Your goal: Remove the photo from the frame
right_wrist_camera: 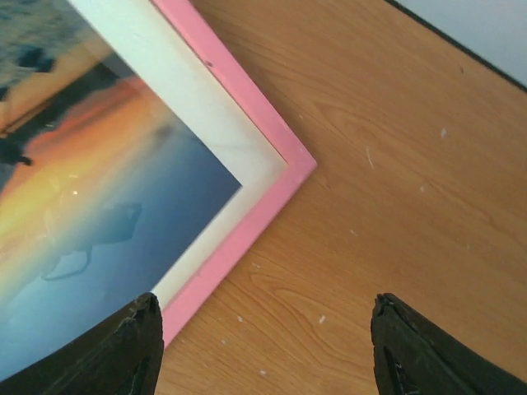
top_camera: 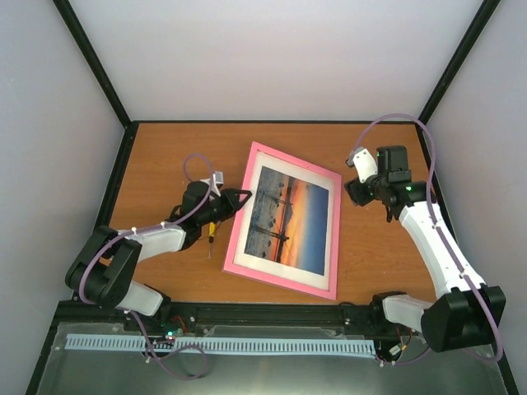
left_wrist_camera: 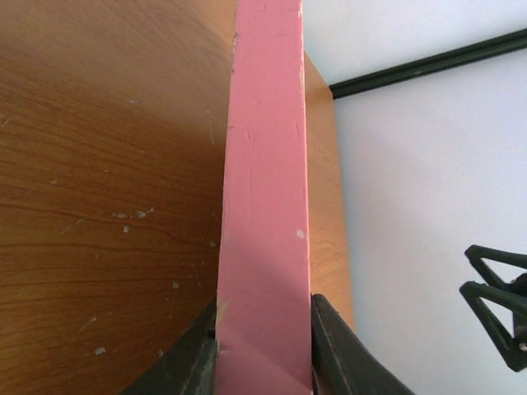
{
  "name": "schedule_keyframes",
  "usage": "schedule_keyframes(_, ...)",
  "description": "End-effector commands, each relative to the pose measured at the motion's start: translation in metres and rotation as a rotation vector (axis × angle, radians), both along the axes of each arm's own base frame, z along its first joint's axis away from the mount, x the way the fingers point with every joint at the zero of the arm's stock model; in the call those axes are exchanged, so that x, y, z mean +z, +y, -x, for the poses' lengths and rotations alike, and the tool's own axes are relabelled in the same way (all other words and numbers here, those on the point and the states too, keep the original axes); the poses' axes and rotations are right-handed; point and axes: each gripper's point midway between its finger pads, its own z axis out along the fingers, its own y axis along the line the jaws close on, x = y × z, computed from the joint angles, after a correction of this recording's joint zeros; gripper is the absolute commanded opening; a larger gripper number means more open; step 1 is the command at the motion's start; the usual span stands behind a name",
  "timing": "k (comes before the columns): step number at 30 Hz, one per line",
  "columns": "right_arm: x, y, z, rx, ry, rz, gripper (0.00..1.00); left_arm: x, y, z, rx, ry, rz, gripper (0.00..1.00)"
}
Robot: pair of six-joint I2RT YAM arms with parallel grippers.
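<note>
Left gripper (left_wrist_camera: pixel 263 333) clamps the frame (top_camera: pixel 280 282) on its left pink edge (fingers pressed to both faces). Photo (top_camera: pixel 288 220) sits inside it, face up above the table (top_camera: pixel 165 156). Right gripper (right_wrist_camera: pixel 263 317) is spread wide over the frame's far right corner, touching nothing.

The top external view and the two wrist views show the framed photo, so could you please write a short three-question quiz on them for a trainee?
1. True or false: the photo lies inside the frame, picture side up.
2. The left tool has its fingers closed on: A the frame's edge; B the photo alone; C nothing.
3. Is the right tool open or shut?

Key: 1 true; 2 A; 3 open, hanging over the frame's corner and the bare wood beside it.
</note>
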Motion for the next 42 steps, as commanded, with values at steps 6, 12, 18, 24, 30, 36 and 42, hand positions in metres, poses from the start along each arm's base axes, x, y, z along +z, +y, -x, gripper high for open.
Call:
schedule_keyframes(6,-0.059,-0.030,-0.010,-0.098,0.206,-0.116,0.65,0.004,0.010,-0.031,0.245,-0.088,-0.026,0.01)
schedule_keyframes(12,-0.085,-0.037,-0.008,-0.123,0.285,-0.137,0.63,-0.017,-0.040,-0.041,0.141,-0.041,-0.031,0.01)
schedule_keyframes(18,-0.094,-0.054,-0.011,-0.161,0.297,-0.122,0.63,-0.039,-0.085,-0.043,0.028,-0.009,-0.036,0.02)
schedule_keyframes(24,-0.101,-0.083,-0.013,-0.229,0.303,-0.120,0.63,-0.047,-0.109,-0.033,0.007,0.014,-0.054,0.32)
schedule_keyframes(30,-0.107,-0.104,-0.013,-0.267,0.315,-0.138,0.63,-0.056,-0.115,-0.028,-0.023,0.052,-0.154,0.48)
schedule_keyframes(36,-0.111,-0.111,-0.012,-0.278,0.328,-0.147,0.62,-0.065,-0.082,-0.029,0.074,0.066,-0.338,0.62)
schedule_keyframes(42,-0.118,-0.111,-0.009,-0.276,0.350,-0.151,0.63,-0.043,-0.053,-0.033,0.143,-0.016,-0.487,0.67)
